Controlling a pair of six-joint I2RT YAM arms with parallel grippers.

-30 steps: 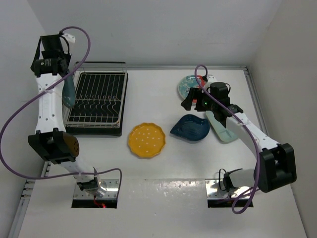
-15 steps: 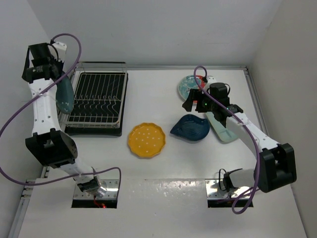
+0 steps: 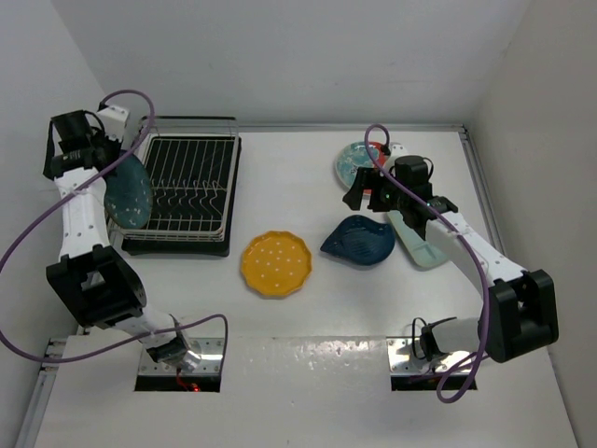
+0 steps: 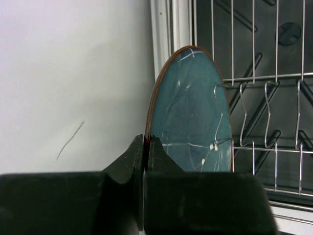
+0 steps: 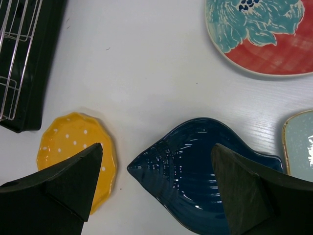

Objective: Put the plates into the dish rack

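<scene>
My left gripper (image 3: 104, 171) is shut on the rim of the round dark teal plate (image 3: 128, 192) and holds it on edge at the left rim of the dish rack (image 3: 187, 177). The left wrist view shows the jaws (image 4: 146, 143) pinching the teal plate (image 4: 190, 112) beside the rack's wires (image 4: 254, 83). My right gripper (image 3: 360, 191) is open and empty above the dark blue leaf plate (image 3: 359, 240); in the right wrist view it (image 5: 156, 147) hovers over that plate (image 5: 210, 181). The yellow dotted plate (image 3: 275, 263), the red-and-turquoise plate (image 3: 353, 161) and the mint plate (image 3: 422, 247) lie flat on the table.
The rack sits in a black tray (image 3: 233, 187) at the back left, close to the left wall (image 3: 37, 112). The right wrist view also shows the yellow plate (image 5: 63, 147), the red-and-turquoise plate (image 5: 259, 34), the mint plate (image 5: 301, 142) and the tray's corner (image 5: 29, 98).
My left arm has moved lower with the teal plate, turning it so more of its face shows, now at the rack's left rim. The right arm has not moved.
</scene>
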